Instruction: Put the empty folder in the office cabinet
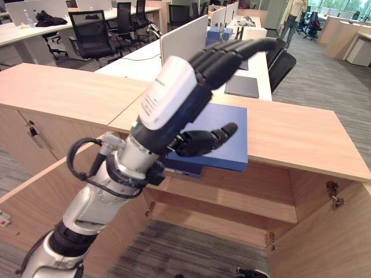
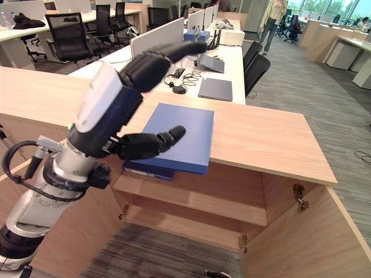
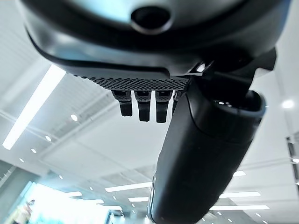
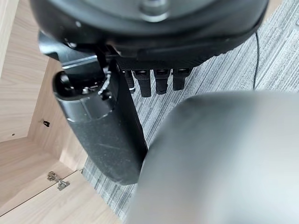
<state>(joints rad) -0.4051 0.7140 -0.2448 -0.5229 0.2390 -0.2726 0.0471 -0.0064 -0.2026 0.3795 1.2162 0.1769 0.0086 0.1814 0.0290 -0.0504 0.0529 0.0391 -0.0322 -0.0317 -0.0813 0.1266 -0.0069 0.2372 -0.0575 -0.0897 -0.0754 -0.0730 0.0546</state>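
**Left hand raised with straight fingers, folder flat on the cabinet top**

The blue folder (image 1: 223, 136) lay flat on the wooden top of the office cabinet (image 1: 301, 136), near the centre of the left eye view. Its front edge stuck out a little over the front edge of the top, above the open cabinet. A second, darker blue piece showed just under its lower left corner; I could not tell if it was part of the same folder.

The left hand (image 1: 191, 81) came in from the lower left of the frame and stood in the middle of the picture, in front of the folder. Its fingers (image 1: 243, 49) were stretched out straight towards the upper right, and its thumb (image 1: 206, 141) pointed to the right, across the left part of the folder. The hand held nothing. If the thumb touched the folder or only hung above it, the pictures did not show. In the left wrist view the fingers (image 3: 145, 107) were also straight, with ceiling lights behind them.

The right hand (image 4: 154, 81) showed in the right wrist view with straight, relaxed fingers over grey carpet (image 4: 275, 51), near an open cabinet door (image 4: 51, 200) with a hinge. It was well apart from the folder.

Inside the cabinet a wooden shelf (image 2: 191, 202) was visible at the lower centre, between the two open doors. Desks and black chairs (image 1: 93, 35) filled the upper part of the frame, and a person (image 1: 295, 14) stood at the upper right.
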